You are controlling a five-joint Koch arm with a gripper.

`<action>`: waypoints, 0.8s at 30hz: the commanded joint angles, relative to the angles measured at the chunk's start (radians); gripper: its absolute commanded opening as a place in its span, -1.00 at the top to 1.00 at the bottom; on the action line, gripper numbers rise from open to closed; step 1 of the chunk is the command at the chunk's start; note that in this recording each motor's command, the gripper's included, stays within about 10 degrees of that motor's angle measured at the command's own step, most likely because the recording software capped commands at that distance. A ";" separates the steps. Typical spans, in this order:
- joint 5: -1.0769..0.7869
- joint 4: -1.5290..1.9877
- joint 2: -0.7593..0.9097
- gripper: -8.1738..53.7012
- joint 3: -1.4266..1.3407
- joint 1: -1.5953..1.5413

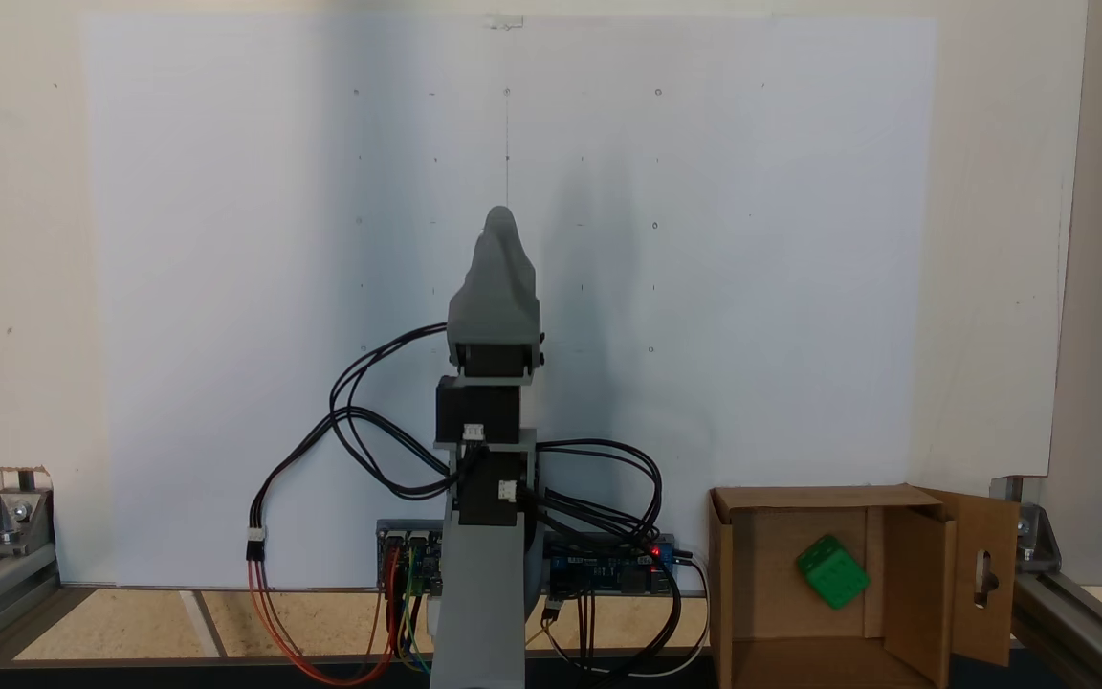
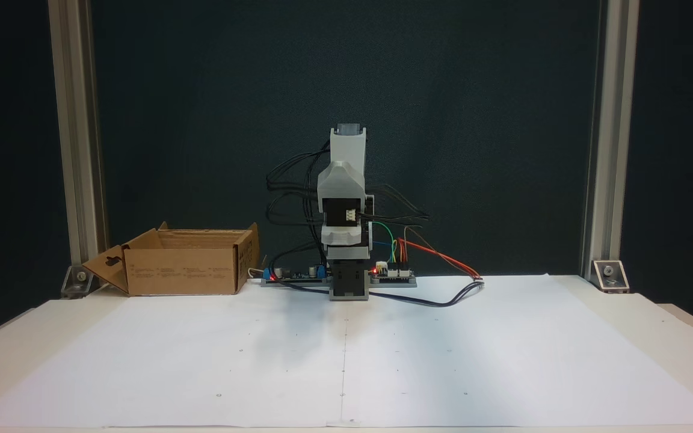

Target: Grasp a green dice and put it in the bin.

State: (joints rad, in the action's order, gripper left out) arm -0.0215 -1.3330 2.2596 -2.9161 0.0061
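The green dice lies inside the bin, on its floor toward the right, resting free and tilted. The bin is a brown cardboard box with open flaps, and one flap has a slot cutout. It stands at the lower right in one fixed view and at the left, bin, in the other, where its walls hide the dice. My gripper is held up in front of the arm's base at mid-table, far left of the bin. Its jaws taper to one closed tip with nothing between them.
Circuit boards and looping black and coloured cables lie around the arm's base. Aluminium frame posts stand at the table's corners. A large white paper sheet covers the table in front of the arm.
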 commanded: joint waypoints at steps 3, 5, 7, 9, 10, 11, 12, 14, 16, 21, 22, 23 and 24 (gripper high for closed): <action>0.018 -0.172 0.112 -0.66 -0.017 0.009; 0.015 -0.175 0.112 -0.66 -0.051 0.011; 0.014 -0.178 0.112 -0.66 -0.089 0.011; 0.017 -0.201 0.112 -0.67 -0.126 0.011; 0.018 -0.212 0.112 -0.68 -0.147 0.011; 0.018 -0.229 0.112 -0.68 -0.173 0.011; 0.018 -0.239 0.112 -0.69 -0.199 0.011; 0.017 -0.239 0.109 -0.70 -0.210 0.012; 0.015 -0.235 0.107 -0.70 -0.210 0.012; 0.017 -0.235 0.109 -0.70 -0.210 0.011; 0.017 -0.235 0.107 -0.70 -0.210 0.011; 0.017 -0.233 0.107 -0.70 -0.210 0.009; 0.017 -0.232 0.107 -0.70 -0.210 0.009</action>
State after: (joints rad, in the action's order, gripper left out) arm -0.0215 -1.5125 2.2596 -3.0772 0.0077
